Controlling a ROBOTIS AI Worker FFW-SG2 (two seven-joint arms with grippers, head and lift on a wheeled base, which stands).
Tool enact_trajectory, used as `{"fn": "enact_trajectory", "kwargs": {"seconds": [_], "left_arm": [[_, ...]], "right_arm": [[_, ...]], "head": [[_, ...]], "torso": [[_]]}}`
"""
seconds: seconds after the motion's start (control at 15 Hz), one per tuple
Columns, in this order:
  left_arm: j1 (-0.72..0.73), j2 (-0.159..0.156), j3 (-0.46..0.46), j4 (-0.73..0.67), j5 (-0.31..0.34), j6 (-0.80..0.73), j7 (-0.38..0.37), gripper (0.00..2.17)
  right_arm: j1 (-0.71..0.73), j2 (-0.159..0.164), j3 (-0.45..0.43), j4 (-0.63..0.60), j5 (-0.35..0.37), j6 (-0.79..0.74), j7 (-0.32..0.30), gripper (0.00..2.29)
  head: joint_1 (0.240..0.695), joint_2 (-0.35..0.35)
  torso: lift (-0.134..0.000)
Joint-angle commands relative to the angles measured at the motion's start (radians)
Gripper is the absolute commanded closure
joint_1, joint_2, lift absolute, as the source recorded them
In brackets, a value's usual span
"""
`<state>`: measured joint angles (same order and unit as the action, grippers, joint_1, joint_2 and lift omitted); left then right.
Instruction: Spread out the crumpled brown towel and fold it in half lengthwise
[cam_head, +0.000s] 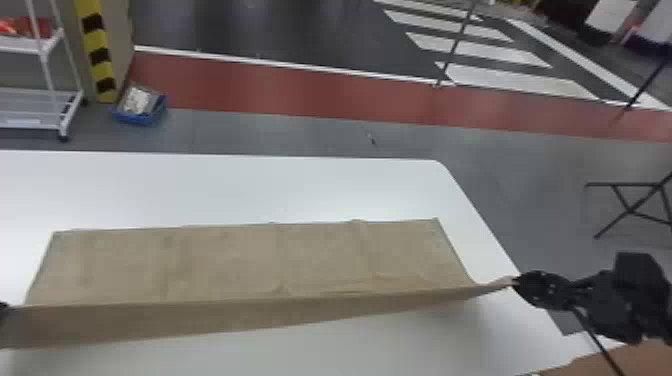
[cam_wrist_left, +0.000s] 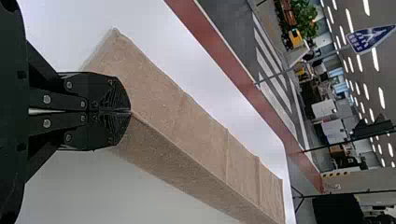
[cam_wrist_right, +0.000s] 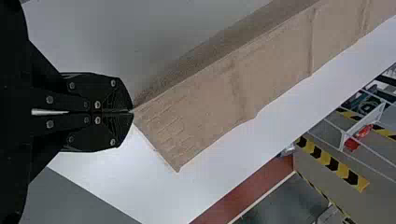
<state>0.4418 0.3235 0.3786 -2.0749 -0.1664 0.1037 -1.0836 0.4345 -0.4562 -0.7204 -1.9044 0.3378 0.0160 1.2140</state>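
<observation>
Head view: the brown towel (cam_head: 225, 260) stretches from eight to four o'clock over the white table (cam_head: 225, 190), its near edge raised between the left gripper (cam_head: 4, 312) at eight and right gripper (cam_head: 515, 282) at four. Left wrist view: the left gripper (cam_wrist_left: 130, 111) clenches the towel. Right wrist view: the right gripper (cam_wrist_right: 132, 111) pinches its other end

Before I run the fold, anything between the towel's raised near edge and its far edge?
Nothing visible. The left gripper and right gripper are shut on the near edge of the brown towel; between there and its far edge I see lightly creased cloth, no object on it.
</observation>
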Motion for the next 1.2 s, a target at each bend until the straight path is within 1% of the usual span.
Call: {"fn": "enact_trajectory", "kwargs": {"seconds": [0.0,0.13,0.2,0.33,0.47,0.6,0.67,0.93,1.07,1.13], "left_arm": [[-0.061,0.0,-0.035,0.03,-0.036,0.015,-0.001,1.36],[-0.127,0.0,-0.067,0.075,-0.062,0.037,-0.004,1.36],[-0.164,0.002,-0.086,0.104,-0.081,0.055,-0.01,1.36],[-0.23,0.008,-0.124,0.167,-0.117,0.055,-0.022,1.36],[-0.301,0.014,-0.159,0.23,-0.139,0.055,-0.032,1.36],[-0.377,0.017,-0.188,0.3,-0.163,0.055,-0.036,1.36],[-0.407,0.02,-0.199,0.328,-0.174,0.055,-0.039,1.36],[-0.494,0.023,-0.216,0.438,-0.2,0.037,-0.036,1.36],[-0.525,0.022,-0.23,0.493,-0.229,-0.006,-0.022,1.36],[-0.546,0.022,-0.236,0.53,-0.236,-0.018,-0.019,1.36]], "right_arm": [[-0.083,-0.007,0.033,0.011,0.018,0.1,0.022,2.25],[-0.161,-0.01,0.076,0.021,0.056,0.195,0.044,2.25],[-0.197,-0.009,0.107,0.028,0.084,0.22,0.061,2.25],[-0.252,-0.007,0.16,0.044,0.142,0.247,0.065,2.25],[-0.326,-0.009,0.214,0.093,0.204,0.296,0.071,2.25],[-0.407,-0.009,0.279,0.159,0.259,0.324,0.091,2.25],[-0.434,-0.009,0.295,0.185,0.28,0.339,0.091,2.25],[-0.54,-0.009,0.341,0.303,0.326,0.336,0.082,2.25],[-0.589,-0.004,0.372,0.347,0.337,0.336,0.078,2.25],[-0.62,0.004,0.389,0.375,0.352,0.336,0.076,2.25]], "head": [[0.695,-0.314],[0.695,-0.31],[0.695,-0.306],[0.695,-0.287],[0.695,-0.273],[0.695,-0.261],[0.695,-0.254],[0.695,-0.232],[0.695,-0.223],[0.695,-0.217]], "torso": [[-0.124],[-0.124],[-0.124],[-0.124],[-0.124],[-0.124],[-0.124],[-0.124],[-0.124],[-0.124]]}}
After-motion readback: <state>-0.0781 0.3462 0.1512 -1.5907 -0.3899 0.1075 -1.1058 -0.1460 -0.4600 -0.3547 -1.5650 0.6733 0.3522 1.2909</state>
